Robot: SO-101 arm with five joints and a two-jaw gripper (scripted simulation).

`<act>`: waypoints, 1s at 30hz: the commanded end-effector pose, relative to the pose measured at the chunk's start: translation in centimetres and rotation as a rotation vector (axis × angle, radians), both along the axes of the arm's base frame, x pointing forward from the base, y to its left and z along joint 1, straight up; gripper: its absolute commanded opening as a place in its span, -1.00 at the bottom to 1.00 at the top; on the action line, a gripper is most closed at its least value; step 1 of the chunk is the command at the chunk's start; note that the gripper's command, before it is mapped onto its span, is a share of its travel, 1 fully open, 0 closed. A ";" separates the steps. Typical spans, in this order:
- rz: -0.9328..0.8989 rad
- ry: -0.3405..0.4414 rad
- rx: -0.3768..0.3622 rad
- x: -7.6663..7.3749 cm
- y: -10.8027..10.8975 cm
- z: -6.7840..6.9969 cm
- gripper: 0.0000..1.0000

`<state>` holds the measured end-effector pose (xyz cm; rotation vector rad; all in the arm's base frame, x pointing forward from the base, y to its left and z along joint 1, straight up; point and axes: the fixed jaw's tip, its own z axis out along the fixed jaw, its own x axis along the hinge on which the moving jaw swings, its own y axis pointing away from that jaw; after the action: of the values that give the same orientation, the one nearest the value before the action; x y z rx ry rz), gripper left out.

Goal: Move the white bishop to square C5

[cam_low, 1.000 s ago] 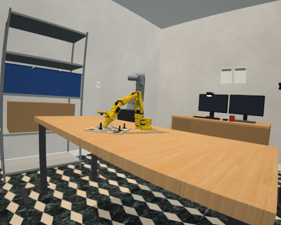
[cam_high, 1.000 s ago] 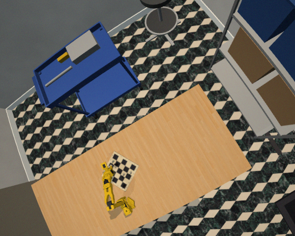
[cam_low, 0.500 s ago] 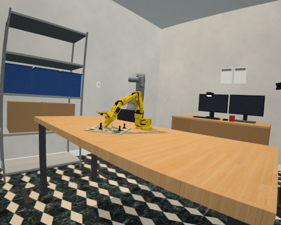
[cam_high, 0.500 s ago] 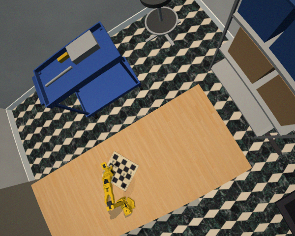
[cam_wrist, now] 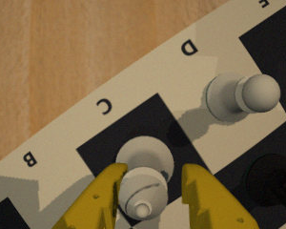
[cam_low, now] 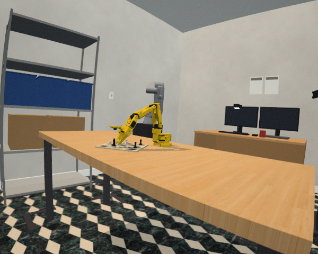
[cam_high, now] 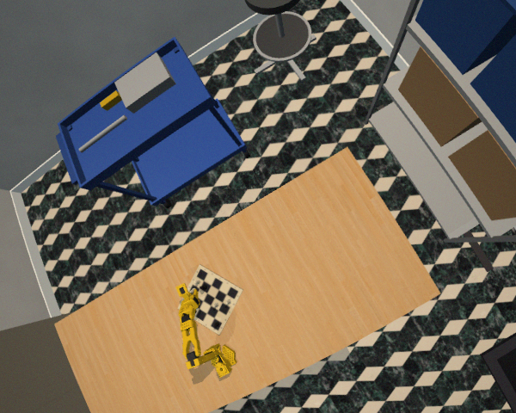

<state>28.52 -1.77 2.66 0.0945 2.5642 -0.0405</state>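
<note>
The wrist view gives the closest look: the white bishop stands upright on the dark square just inside the border letter C, in the row nearest that lettered edge, its round base fully within the square. The two yellow fingers of the tool flank the bishop's head. The left finger looks to touch it, while a narrow gap shows on the right side. The tool is slightly parted, releasing rather than clamped on the piece. A white pawn stands on the light square under D, and a black piece sits on a dark square further right; its type is hard to tell from above.

The top view shows none of that detail. There the chessboard is a small tilted square on the wooden counter, with the yellow arm reaching from its base over the board's left corner. The pieces are mere specks. This view alone shows a blue cart and a stool on the checkered floor.

The exterior view shows the arm bent down, with the tool low among the pieces, a black piece just to its left and another to the right. Only here do two monitors on a side desk and the shelf rack stand in full.
</note>
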 end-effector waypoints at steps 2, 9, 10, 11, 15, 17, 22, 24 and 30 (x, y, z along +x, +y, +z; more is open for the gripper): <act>0.005 0.023 0.007 -0.4 0.4 -0.6 -0.80; 0.007 0.022 0.010 -0.4 0.6 -0.6 -0.80; 0.007 0.022 0.011 -0.4 0.6 -0.6 -0.80; 0.007 0.022 0.011 -0.4 0.6 -0.6 -0.80; 0.007 0.022 0.011 -0.4 0.6 -0.6 -0.80; 0.007 0.022 0.011 -0.4 0.6 -0.6 -0.80; 0.007 0.022 0.011 -0.4 0.6 -0.5 -0.80; 0.007 0.022 0.011 -0.4 0.6 -0.4 -0.80; 0.007 0.022 0.011 -0.4 0.6 0.2 -0.80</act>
<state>28.30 -1.37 2.51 0.0899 2.5823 -0.0312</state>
